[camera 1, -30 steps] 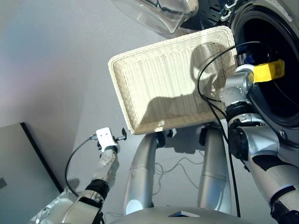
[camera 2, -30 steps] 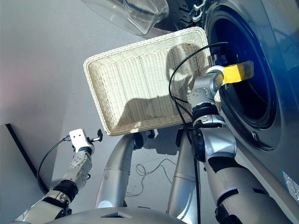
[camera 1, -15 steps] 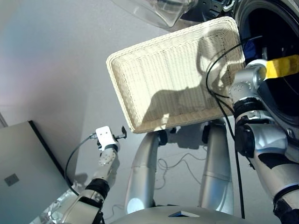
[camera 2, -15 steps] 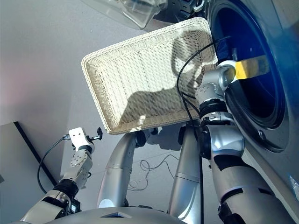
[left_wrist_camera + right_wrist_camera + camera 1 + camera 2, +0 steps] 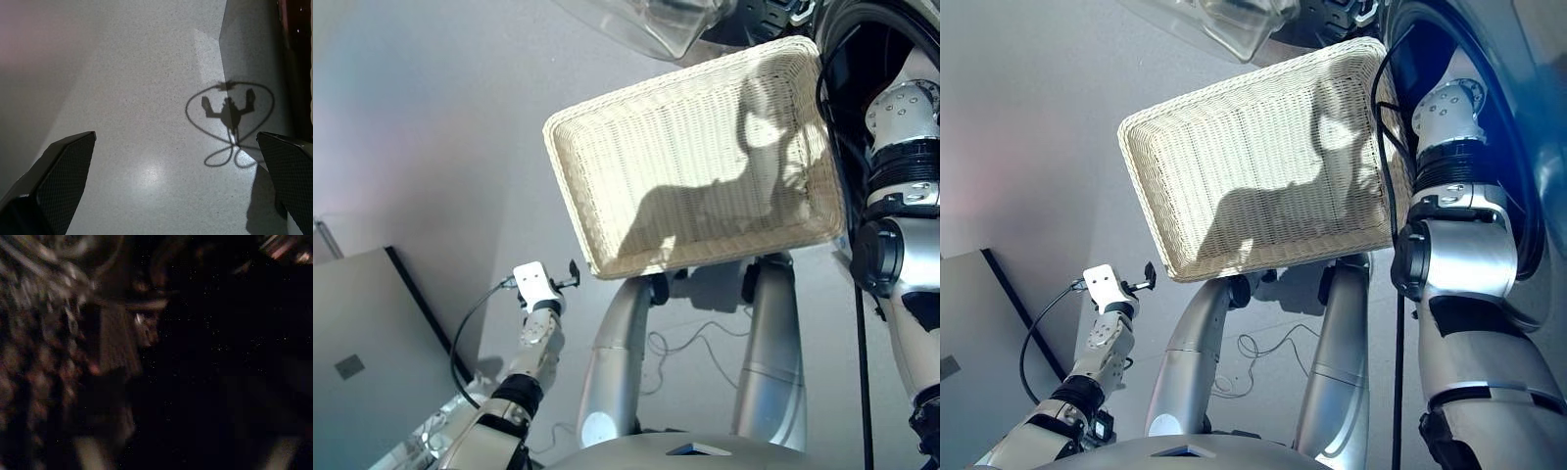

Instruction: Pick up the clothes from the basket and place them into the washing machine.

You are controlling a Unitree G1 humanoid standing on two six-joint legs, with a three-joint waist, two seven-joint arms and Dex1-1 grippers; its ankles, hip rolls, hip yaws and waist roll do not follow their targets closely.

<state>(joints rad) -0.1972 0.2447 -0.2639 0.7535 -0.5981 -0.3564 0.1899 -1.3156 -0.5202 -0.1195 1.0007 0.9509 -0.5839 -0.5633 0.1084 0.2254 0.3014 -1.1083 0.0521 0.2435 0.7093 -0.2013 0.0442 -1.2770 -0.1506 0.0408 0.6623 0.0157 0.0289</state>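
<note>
Perhaps laundry area: washing machine (image 5: 1503,147)

Right gripper hidden inside washing machine (image 5: 1518,147)

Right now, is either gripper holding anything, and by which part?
Left gripper: nothing, its fingers apart over bare floor. Right gripper: out of sight inside the dark grey washing machine; cannot tell.

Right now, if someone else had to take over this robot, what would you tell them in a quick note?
Left gripper: open, holding nothing, low at the robot's left side over bare floor.
Right gripper: not visible; the right arm reaches into the washing machine mouth, and its wrist view is too dark to show what it holds, if anything.
Basket: beside the machine's mouth, with no clothes in it.
The machine's glass door is open.
Done: basket looks cleared. No clothes are visible in any view, so I cannot confirm they are in the drum.
Left: check the drum and pull the right arm out.
</note>
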